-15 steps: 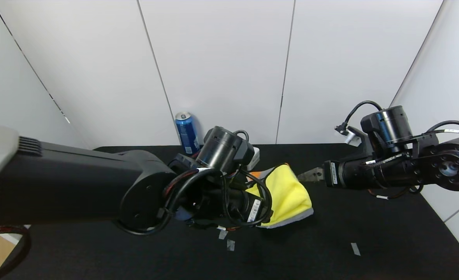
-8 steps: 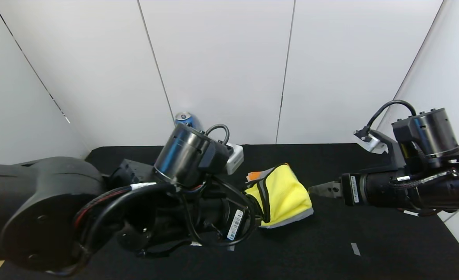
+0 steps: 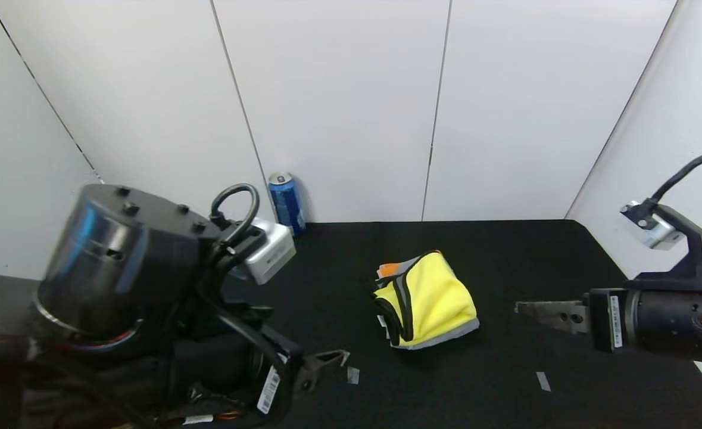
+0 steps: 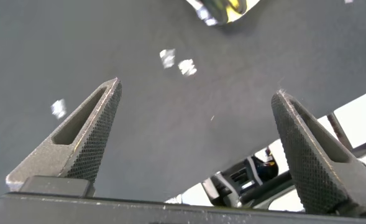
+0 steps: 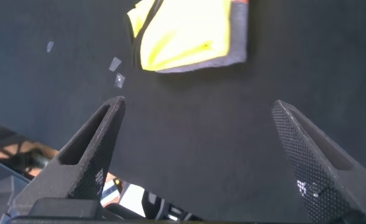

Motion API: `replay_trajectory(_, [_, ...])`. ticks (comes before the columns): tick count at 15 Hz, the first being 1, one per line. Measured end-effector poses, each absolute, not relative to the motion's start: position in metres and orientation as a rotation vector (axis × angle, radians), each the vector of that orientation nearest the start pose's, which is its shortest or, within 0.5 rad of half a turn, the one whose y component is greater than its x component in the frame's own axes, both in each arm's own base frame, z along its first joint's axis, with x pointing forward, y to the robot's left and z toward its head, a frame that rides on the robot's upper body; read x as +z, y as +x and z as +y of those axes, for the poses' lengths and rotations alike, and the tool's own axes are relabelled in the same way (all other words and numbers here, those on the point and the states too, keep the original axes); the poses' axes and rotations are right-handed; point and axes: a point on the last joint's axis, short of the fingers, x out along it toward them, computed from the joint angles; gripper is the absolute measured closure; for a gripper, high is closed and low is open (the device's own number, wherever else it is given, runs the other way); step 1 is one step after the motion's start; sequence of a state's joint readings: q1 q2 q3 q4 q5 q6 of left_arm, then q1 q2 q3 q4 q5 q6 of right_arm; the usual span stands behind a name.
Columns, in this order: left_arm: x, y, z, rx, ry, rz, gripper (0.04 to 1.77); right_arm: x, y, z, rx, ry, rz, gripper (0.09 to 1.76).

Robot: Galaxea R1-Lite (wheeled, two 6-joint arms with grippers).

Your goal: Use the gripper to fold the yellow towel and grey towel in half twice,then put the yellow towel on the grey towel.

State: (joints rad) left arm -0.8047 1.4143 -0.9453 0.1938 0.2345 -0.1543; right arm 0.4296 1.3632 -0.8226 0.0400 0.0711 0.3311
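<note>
Brightness: even and bright on the white wall panels [image 3: 339,89]; the black table [image 3: 505,268] stayed dark and flat.
Shadow: a faint one lay under the yellow towel [image 3: 437,298], on its near side.
Glare: a soft sheen ran across the left arm's motor housing [image 3: 103,256].
Blur: in the left wrist view the towel [image 4: 226,9] was smeared, and so were the tape bits [image 4: 176,61] beside it.
Distortion: wall seams leaned outward away from the blue can [image 3: 285,202].
</note>
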Motion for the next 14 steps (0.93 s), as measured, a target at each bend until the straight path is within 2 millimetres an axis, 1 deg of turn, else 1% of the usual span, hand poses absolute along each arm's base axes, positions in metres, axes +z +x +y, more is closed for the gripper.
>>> replay_trajectory(5, [0.226, 0.123, -0.112, -0.455, 0.186, 0.600, 0.10, 0.222, 0.167, 0.048, 0.286, 0.273, 0.555, 0.15])
replay_trajectory(7, [0.228, 0.108, -0.092, -0.429, 0.181, 0.599, 0.10, 0.227, 0.150, 0.030, 0.269, 0.312, 0.511, 0.15])
replay_trajectory(9, [0.230, 0.092, -0.072, -0.404, 0.166, 0.595, 0.10, 0.231, 0.128, 0.015, 0.258, 0.350, 0.490, 0.15])
replay_trajectory(11, [0.232, 0.077, -0.054, -0.372, 0.146, 0.587, 0.10, 0.235, 0.105, 0.006, 0.236, 0.378, 0.454, 0.15])
replay_trajectory(14, [0.235, 0.055, -0.032, -0.320, 0.116, 0.556, 0.09, 0.238, 0.075, 0.003, 0.213, 0.385, 0.399, 0.15])
